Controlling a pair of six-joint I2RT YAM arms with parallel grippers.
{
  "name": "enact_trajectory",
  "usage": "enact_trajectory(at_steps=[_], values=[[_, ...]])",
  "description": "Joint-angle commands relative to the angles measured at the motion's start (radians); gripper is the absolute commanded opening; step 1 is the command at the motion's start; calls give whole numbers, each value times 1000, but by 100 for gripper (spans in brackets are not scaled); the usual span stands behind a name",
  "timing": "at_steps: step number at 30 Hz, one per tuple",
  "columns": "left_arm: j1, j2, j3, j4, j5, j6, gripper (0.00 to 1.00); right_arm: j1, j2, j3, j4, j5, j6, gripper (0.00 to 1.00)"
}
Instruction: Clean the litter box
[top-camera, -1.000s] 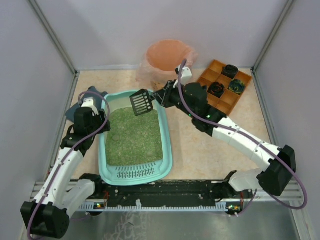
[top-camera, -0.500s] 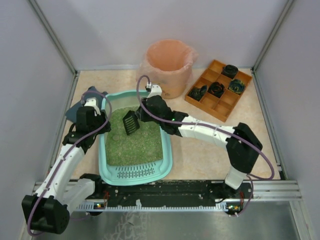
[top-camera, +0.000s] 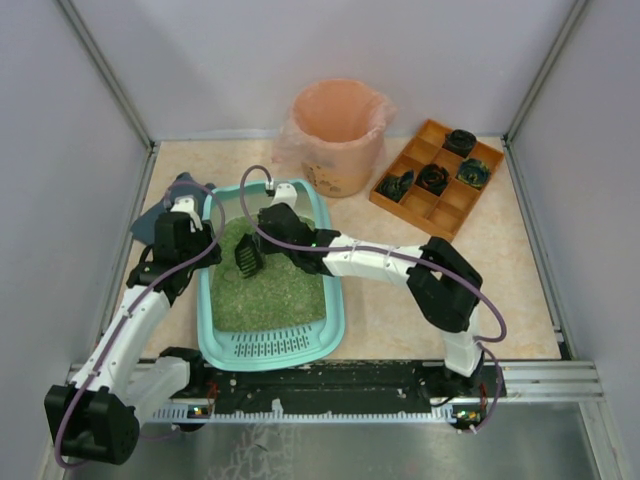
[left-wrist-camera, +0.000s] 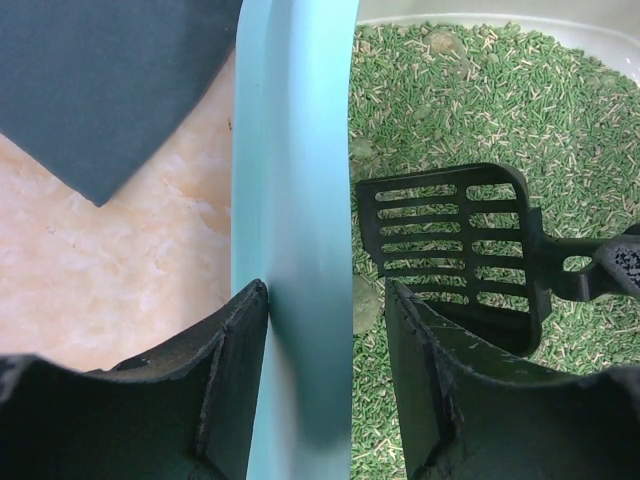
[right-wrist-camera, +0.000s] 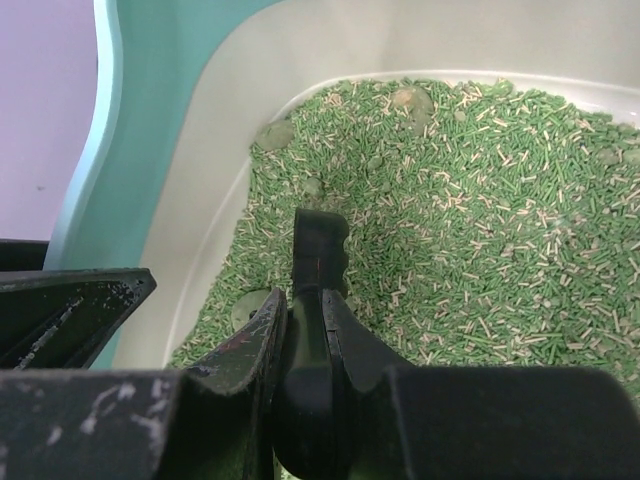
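Litter box (left-wrist-camera: 295, 200) rim sits between the left gripper (left-wrist-camera: 325, 290) fingers, outer one touching the smooth teal plastic, a true pinch I cannot tell, left arm bent alongside; right gripper (right-wrist-camera: 305, 300) is clamped tight on the black scoop (left-wrist-camera: 450, 250) handle, slatted blade angled down at green pellet litter (top-camera: 280, 295), that arm stretched low across from the right; the rounded tray lies left of centre on the table (top-camera: 380, 320), long axis running away from the arm bases, slotted ledge (top-camera: 268, 345) nearest them

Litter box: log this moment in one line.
left gripper: astride litter box rim | right gripper: shut on scoop | scoop: over litter
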Motion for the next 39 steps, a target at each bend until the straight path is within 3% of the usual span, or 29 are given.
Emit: enact_trajectory(at_steps=[1,5,18,30,39], values=[[-4,4,5,-2,32,8,56,24,20,19,-38,-7,44,0],[-4,8,6,-2,37,10,56,34,40,8,-74,-62,116,0],[-4,8,7,-2,35,10,56,50,71,-109,135,-314,345,0],[-4,5,6,-3,28,9,55,3,-90,-321,364,-259,537,0],[-4,6,7,-3,24,9,55,-20,-210,-401,366,-127,581,0]])
